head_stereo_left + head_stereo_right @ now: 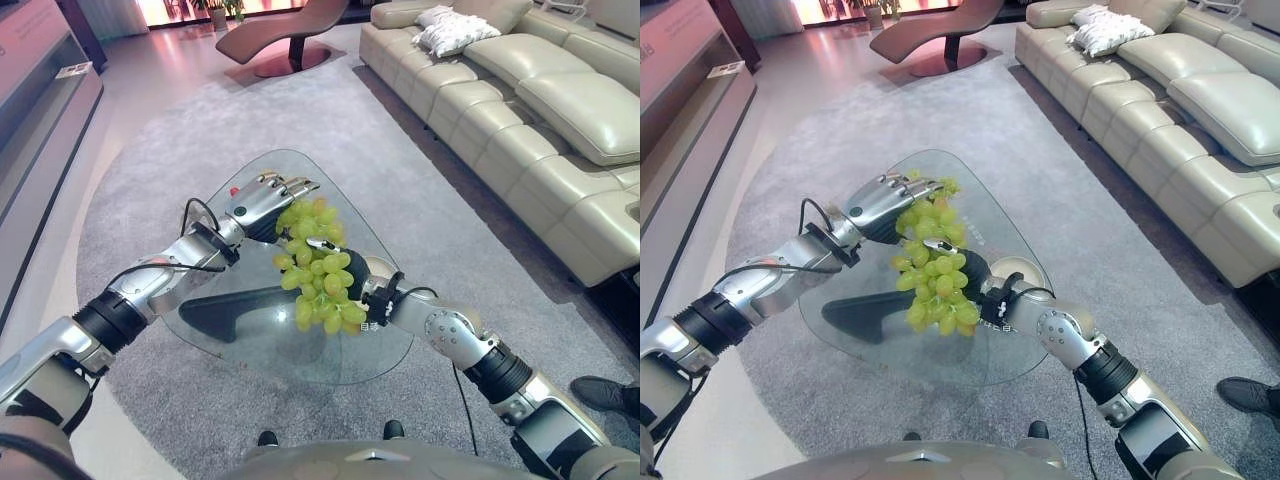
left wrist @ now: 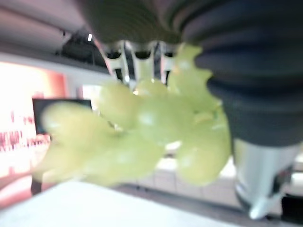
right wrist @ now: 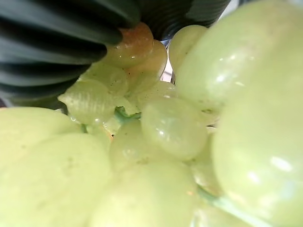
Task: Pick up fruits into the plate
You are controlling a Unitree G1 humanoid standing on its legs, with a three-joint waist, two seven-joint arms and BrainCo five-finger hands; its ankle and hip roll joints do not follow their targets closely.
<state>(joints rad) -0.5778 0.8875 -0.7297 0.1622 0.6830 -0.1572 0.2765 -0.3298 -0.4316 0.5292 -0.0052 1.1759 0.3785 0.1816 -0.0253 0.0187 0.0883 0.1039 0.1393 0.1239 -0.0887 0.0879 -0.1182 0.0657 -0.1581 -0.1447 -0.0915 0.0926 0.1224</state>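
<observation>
A big bunch of green grapes (image 1: 318,265) hangs in the air above the glass table (image 1: 262,340). My right hand (image 1: 357,274) sits behind and under the bunch, with one silver-tipped finger curled over its middle. The grapes press close in the right wrist view (image 3: 161,127). My left hand (image 1: 262,201) lies over the top of the bunch, its fingers (image 1: 300,185) nearly straight. The left wrist view has grapes (image 2: 142,137) right at the palm. A pale round plate (image 1: 1012,266) peeks out on the table behind my right wrist, mostly hidden.
The table is a rounded glass triangle on a dark base (image 1: 225,312), standing on a grey rug. A beige sofa (image 1: 520,110) runs along the right. A brown lounge chair (image 1: 290,35) stands at the back. A person's dark shoe (image 1: 600,392) is at the lower right.
</observation>
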